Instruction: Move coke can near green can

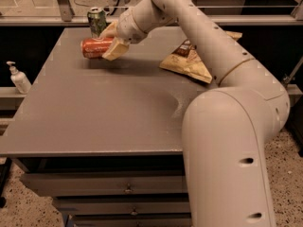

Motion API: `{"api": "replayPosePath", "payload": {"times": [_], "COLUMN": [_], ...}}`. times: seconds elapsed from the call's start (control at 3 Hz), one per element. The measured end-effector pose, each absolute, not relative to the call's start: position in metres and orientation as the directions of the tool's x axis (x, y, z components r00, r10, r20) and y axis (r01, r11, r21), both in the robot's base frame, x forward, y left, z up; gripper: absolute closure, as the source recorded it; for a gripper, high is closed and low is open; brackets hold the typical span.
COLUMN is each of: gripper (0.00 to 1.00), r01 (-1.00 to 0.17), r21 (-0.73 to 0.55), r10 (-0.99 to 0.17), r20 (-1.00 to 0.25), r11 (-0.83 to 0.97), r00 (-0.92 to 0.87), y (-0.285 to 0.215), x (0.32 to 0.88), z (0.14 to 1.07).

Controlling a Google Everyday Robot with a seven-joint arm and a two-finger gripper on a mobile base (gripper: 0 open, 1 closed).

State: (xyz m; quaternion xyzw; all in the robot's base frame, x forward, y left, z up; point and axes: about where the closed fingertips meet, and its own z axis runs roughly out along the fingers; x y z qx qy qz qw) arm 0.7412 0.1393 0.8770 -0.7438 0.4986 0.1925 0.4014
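Observation:
The coke can (pixel 94 47), red-orange with white script, lies on its side in my gripper (pixel 111 41), just above the grey table (pixel 94 112) near its far left corner. The gripper's tan fingers (pixel 115 49) are shut on the can's right end. The green can (pixel 96 21) stands upright at the table's far edge, just behind and above the coke can in view, a short gap away.
A brown and white chip bag (pixel 188 60) lies at the far right of the table, partly behind my arm. A white pump bottle (pixel 19 77) stands on a ledge left of the table. Drawers (pixel 128 188) are below the front edge.

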Motion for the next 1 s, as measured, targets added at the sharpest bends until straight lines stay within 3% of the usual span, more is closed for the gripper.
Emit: {"api": "replayPosePath", "payload": {"times": [1.0], "gripper": [1.00], "r01": [-0.859], "r21": [-0.451], "r10": [-0.595], "r20": [-0.630], "r11": [-0.243], "r00": [0.499], "y": [0.153], "x": [0.764], "z": [0.867]}}
